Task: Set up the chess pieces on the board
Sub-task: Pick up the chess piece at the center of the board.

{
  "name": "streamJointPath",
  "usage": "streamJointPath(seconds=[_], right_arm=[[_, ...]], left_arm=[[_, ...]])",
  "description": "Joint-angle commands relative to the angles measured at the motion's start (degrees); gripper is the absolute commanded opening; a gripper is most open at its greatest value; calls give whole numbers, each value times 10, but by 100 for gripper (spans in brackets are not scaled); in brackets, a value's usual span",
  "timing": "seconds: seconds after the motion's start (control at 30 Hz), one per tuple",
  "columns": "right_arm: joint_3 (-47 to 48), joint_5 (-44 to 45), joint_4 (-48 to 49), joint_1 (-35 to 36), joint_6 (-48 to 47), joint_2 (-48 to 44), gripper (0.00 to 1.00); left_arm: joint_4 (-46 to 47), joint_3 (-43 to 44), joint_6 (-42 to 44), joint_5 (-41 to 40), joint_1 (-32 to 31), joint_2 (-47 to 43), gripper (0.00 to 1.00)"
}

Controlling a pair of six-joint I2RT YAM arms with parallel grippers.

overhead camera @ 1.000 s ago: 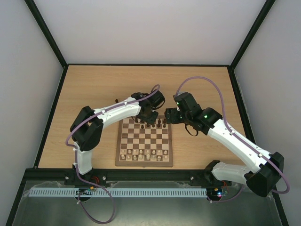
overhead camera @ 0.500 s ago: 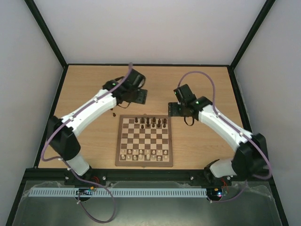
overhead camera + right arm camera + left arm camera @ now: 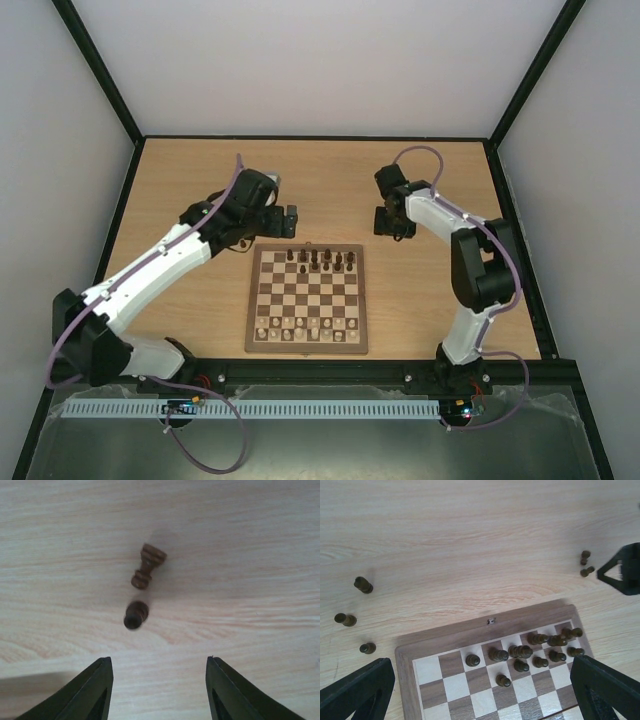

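Getting there: most dark chess pieces sit bunched on the board, with five left loose on the tabletop. Left hand and right hand are both spread, empty.

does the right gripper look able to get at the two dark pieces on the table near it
Likely yes: the right gripper hangs open over the toppled piece and the piece beside it, with only table around them and nothing between.
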Motion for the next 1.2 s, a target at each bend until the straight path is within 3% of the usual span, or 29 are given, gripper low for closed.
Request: streamJointPath(seconds=[0.0, 0.17, 0.43, 0.83, 1.03, 1.17], right_arm=[[43, -14, -9, -4, -5, 38, 51], [60, -26, -2, -5, -7, 72, 48], [65, -25, 3, -8, -10, 97, 28], [79, -25, 13, -14, -12, 107, 25], [78, -26, 14, -15, -13, 114, 9], [67, -31, 14, -15, -12, 102, 6]], left_arm=[[16, -12, -6, 6, 0, -37, 99], [15, -26, -3, 7, 1, -51, 99], [23, -32, 2, 14, 5, -44, 99], [26, -27, 9, 18, 10, -28, 99], [28, -28, 11, 21, 11, -23, 99], [27, -29, 11, 21, 11, -26, 99]])
